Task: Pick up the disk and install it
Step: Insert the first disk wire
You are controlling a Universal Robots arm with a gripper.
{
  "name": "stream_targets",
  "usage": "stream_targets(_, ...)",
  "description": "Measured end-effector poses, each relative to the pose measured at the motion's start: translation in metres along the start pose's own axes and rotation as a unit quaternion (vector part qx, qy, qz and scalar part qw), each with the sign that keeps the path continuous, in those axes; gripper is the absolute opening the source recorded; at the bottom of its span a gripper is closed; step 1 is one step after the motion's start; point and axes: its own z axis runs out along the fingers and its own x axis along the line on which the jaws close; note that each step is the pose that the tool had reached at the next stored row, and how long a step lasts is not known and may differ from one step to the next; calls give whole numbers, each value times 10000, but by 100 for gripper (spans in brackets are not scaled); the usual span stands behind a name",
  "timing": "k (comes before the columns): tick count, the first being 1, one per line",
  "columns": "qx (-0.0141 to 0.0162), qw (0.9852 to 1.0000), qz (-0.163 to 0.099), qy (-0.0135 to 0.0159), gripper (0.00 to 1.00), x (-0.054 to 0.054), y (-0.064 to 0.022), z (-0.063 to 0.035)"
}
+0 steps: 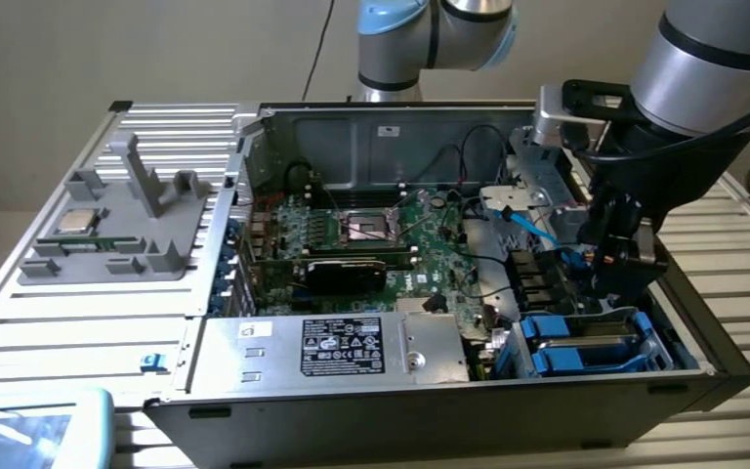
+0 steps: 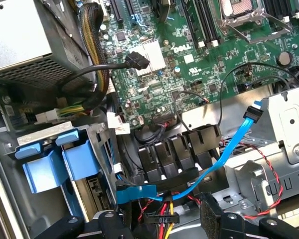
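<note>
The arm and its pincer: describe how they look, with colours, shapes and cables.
The arm is built of thick silver-grey tubes with rounded joints; one joint carries a light blue cap. Its wrist end is black, with a silver bracket and black cables looping beside it. The pincer is matte black, with two blocky fingers fastened by round screws.

I see a green motherboard [image 2: 189, 64], bright blue drive carriers [image 2: 55, 159], a light-blue SATA cable [image 2: 228, 149], and a silver power supply [image 1: 251, 342] wearing a black-and-white label [image 1: 343, 347].
</note>
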Motion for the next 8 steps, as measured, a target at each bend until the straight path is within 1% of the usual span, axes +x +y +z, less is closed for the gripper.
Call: stream_targets(8, 3, 10000, 52, -2, 65, 17, -5, 0)
